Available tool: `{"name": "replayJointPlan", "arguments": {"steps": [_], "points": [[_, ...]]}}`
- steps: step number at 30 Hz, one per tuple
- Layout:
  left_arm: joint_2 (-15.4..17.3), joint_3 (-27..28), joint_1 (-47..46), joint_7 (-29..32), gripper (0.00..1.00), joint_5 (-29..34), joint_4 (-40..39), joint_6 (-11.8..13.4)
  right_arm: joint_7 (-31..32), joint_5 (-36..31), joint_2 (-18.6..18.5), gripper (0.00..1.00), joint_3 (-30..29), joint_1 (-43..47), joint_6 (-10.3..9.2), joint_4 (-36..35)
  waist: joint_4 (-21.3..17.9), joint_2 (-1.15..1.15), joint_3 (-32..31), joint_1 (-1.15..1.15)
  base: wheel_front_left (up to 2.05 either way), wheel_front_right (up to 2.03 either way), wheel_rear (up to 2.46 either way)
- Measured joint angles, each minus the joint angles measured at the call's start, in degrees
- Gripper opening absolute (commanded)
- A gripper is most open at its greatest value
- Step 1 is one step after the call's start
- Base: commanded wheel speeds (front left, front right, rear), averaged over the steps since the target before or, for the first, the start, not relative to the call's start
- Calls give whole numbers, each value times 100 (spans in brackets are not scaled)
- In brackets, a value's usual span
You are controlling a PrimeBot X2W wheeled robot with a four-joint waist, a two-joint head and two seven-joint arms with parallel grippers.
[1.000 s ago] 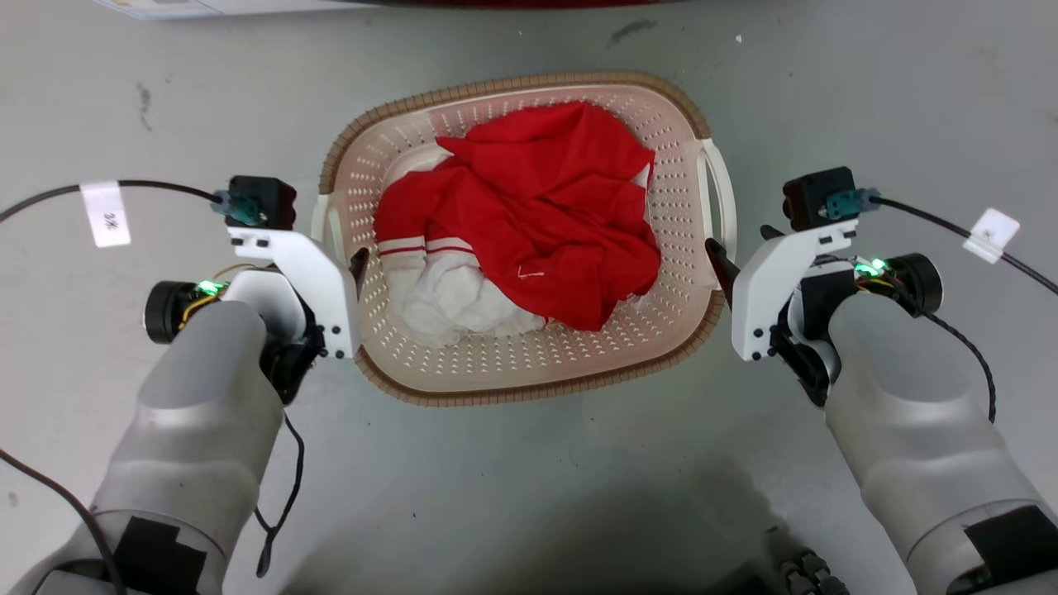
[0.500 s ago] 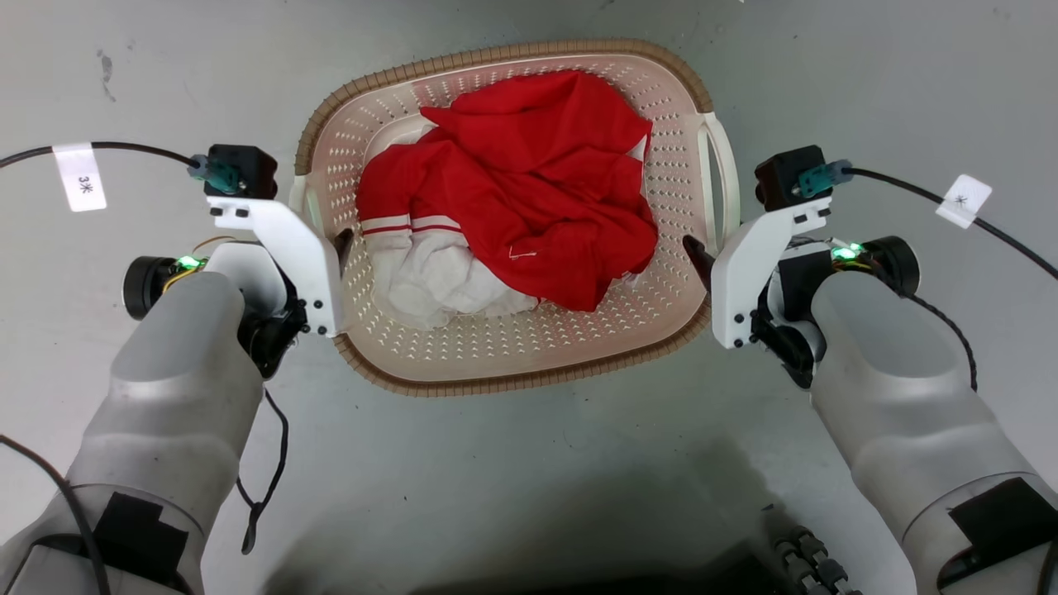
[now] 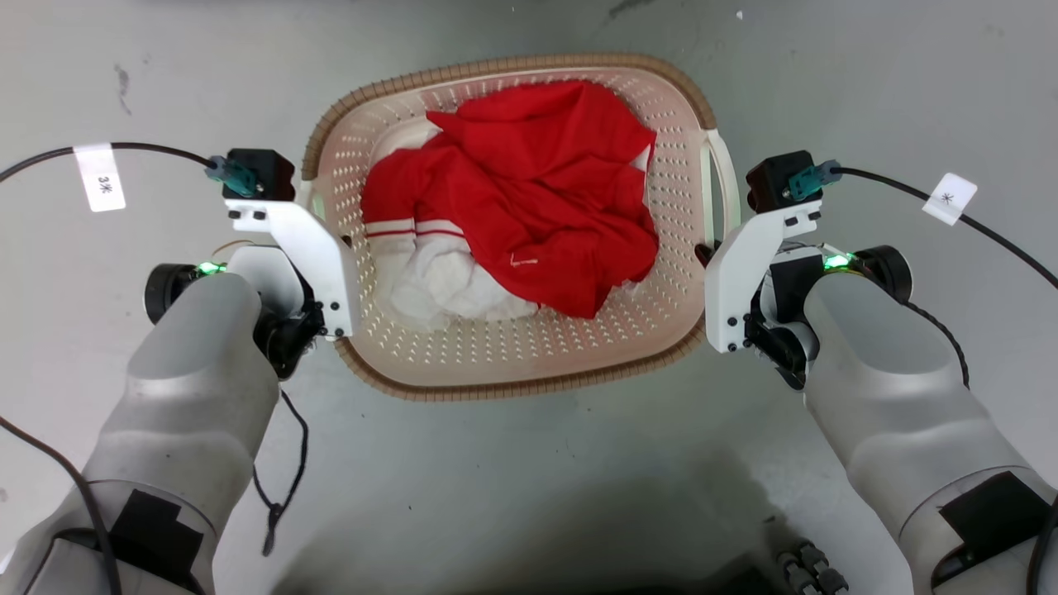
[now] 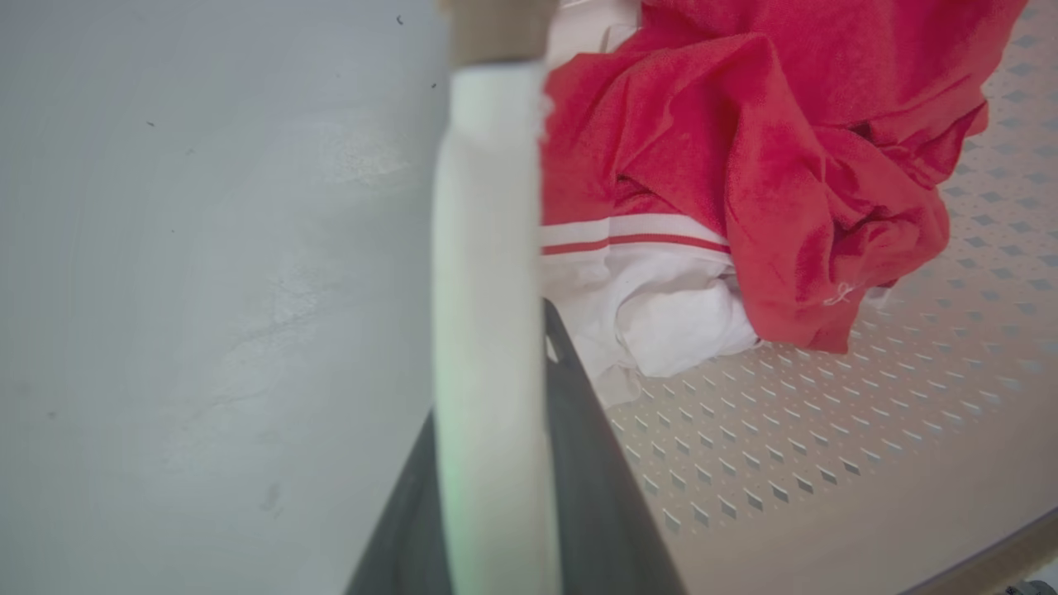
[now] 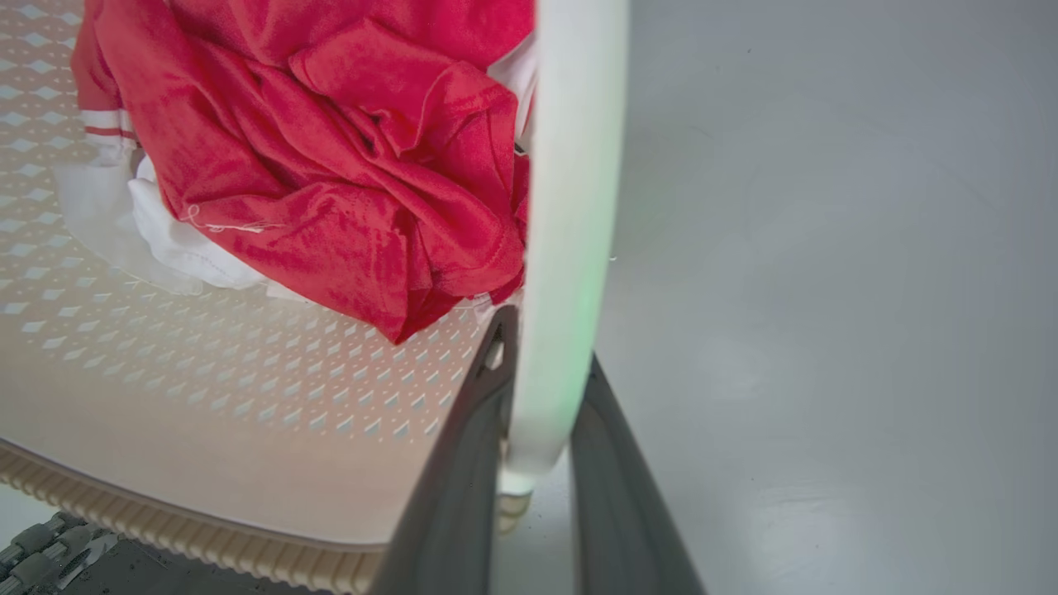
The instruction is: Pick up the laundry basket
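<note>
Since the laundry basket (image 3: pixel 496 388) is a thin perforated plastic shell under a brown woven-look rim, I judge it stiff enough to keep its shape, yet likely to flex and twist if one side rises ahead of the other. It sits on the grey floor (image 3: pixel 529 496) squarely between the two arms, its long sides running across the head view. Inside, a crumpled red garment (image 3: pixel 537 190) lies over a white garment (image 3: pixel 446 289) (soft cloth, heaped near the middle and a little to the left, so the load should add little weight and probably will not slide much). The sensible places to take hold are the two white loops on the short sides, and both are taken. The left gripper (image 4: pixel 488 364) is clenched on the left handle (image 4: pixel 488 207), with one dark finger on the basket side of the bar and the other on the floor side. The right gripper (image 5: pixel 545 339) is clamped the same way on the right handle (image 5: pixel 570 165). In each wrist view the smooth white bar runs up between the fingers with no gap that I can make out. That bar looks glossy and narrow, so it could slip or pivot in a two-finger pinch, and an even, level rise with both arms together seems the safest course. Whether the base is clear of the floor I cannot tell from these views
</note>
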Motion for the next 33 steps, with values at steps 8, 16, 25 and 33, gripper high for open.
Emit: {"name": "replayJointPlan", "arguments": {"steps": [8, 16, 25, 33], "points": [[-123, -226, 110, 314, 0, -347, 81, 2, 570, 335, -41, 0, 222, 126, -2, 80, 51, 0, -479, 0, 0, 0, 0], [-203, -480, 419, 895, 0, -786, 70, 18, 1288, 671, -85, 0, 455, 403, -2, 121, 115, 0, -1193, 0, 0, 0, 0], [-209, -686, 822, 1519, 0, -1246, 73, 19, 2168, 1077, -107, 0, 658, 798, -2, 142, 170, 0, -2184, -1, 0, 0, 0], [-215, -804, 1070, 2109, 0, -1567, 133, 20, 2918, 1349, -136, 0, 762, 1054, -1, 189, 200, 0, -3100, -1, 0, 0, 0]]}}
